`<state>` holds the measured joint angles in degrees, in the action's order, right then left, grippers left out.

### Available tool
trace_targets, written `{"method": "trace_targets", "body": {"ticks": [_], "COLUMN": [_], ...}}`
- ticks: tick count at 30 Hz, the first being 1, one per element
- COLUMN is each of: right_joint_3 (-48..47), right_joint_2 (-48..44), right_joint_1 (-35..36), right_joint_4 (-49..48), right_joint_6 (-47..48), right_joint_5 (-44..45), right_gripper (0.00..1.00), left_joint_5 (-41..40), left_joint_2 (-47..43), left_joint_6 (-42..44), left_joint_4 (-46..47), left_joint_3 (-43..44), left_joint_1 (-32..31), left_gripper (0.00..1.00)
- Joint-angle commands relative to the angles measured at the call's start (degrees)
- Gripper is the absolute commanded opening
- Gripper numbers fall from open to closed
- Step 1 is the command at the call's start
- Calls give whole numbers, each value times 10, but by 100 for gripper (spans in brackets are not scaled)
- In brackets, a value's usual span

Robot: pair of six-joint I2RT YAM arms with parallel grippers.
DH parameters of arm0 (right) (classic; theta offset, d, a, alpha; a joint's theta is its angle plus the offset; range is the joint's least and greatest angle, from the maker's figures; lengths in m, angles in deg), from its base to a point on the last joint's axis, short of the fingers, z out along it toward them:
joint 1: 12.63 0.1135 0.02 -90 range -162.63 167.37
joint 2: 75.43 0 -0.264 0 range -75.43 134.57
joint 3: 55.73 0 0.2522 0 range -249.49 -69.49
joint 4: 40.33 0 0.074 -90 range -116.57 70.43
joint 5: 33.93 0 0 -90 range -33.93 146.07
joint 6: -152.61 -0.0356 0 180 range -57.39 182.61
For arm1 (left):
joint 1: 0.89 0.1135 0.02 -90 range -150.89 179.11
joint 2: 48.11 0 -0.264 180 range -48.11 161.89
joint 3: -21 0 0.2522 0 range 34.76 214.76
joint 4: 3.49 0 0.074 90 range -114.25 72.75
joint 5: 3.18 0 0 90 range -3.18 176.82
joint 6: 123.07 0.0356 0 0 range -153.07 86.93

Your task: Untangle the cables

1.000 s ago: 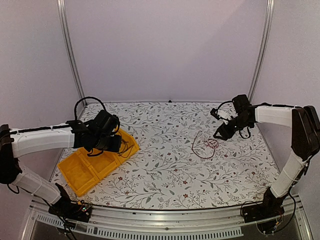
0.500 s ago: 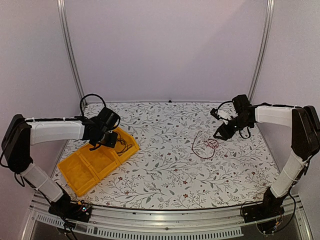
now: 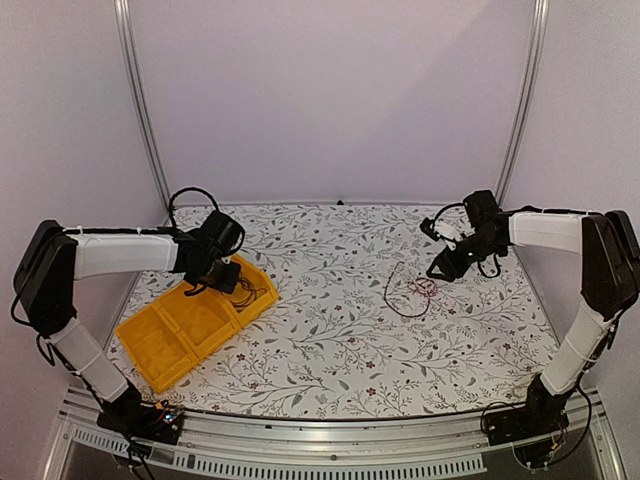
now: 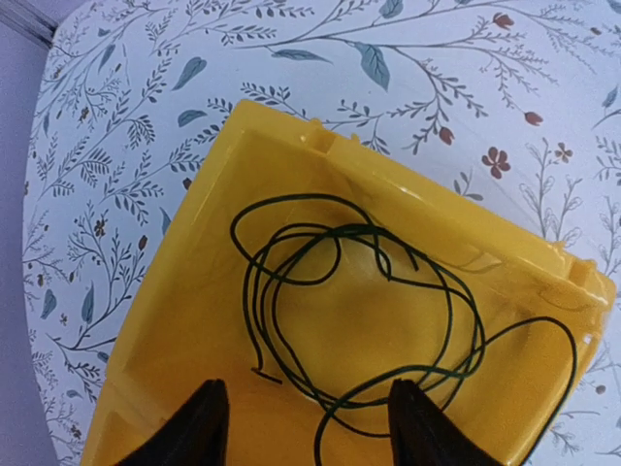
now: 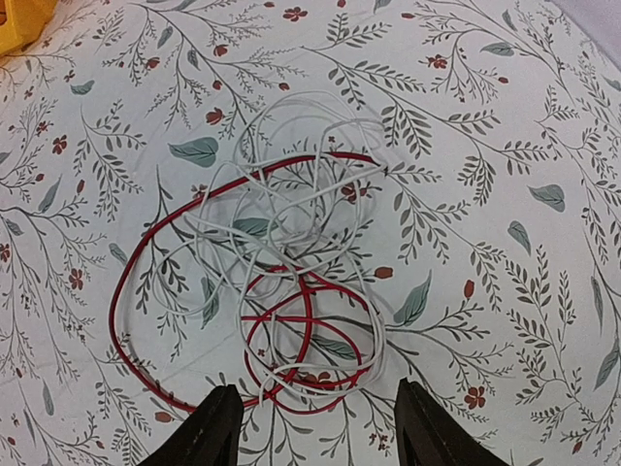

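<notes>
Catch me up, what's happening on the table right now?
One dark cable lies loosely coiled in the yellow bin, with the left gripper hovering over it, fingers open and holding nothing. The right gripper, also open and empty, hangs above a tangle of red and white cables lying on the floral table. That pair is not yet separated.

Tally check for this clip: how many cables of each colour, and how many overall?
dark cable, in the yellow bin: 1
red cable: 1
white cable, tangled with the red: 1, as far as the tangle shows
Total: 3
</notes>
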<state>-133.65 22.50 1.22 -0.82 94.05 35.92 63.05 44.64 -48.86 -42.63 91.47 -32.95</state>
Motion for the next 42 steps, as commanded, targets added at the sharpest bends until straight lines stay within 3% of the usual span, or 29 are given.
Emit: {"method": "trace_targets", "body": {"ticks": [1,6,10,15,17,18,20,23,25,28,31,34,38,42], "right_joint_3": [-20,-22,-21,-14,-6,-2,2,7,7,-7,-34,-62,-63,1], "right_joint_2": [17,18,13,1,-11,-17,-25,-27,-29,-27,-14,14,35,-6], "right_joint_1": [-3,-2,-2,-2,-2,-2,-2,-2,-2,-2,-1,4,24,64], "right_joint_4": [15,15,11,-9,-20,-26,-32,-38,-41,-32,-8,21,47,51], "right_joint_6": [6,4,4,4,4,4,4,5,6,9,9,11,22,63], "right_joint_5": [-17,-24,-18,-12,-10,-10,-11,-16,-19,-31,-58,-56,-43,-67], "right_gripper": [58,58,58,57,57,57,57,57,57,56,53,49,40,39], "left_joint_5": [9,-30,5,69,41,16,-14,-71,5,120,176,214,274,266], "left_joint_2": [-57,-106,-128,-180,-207,-212,-186,-85,-36,-42,-59,-38,5,19], "left_joint_6": [1,53,135,202,258,275,279,183,141,92,136,118,11,-17], "left_joint_4": [-52,-110,-57,181,366,504,615,457,384,404,416,372,318,288], "left_joint_3": [34,96,126,119,66,27,-5,99,134,78,31,61,102,117], "left_joint_1": [4,3,-6,-76,-112,-117,-115,-114,-110,-108,-129,-138,-134,-140], "left_gripper": [98,100,100,100,100,100,100,100,100,99,88,77,75,74]}}
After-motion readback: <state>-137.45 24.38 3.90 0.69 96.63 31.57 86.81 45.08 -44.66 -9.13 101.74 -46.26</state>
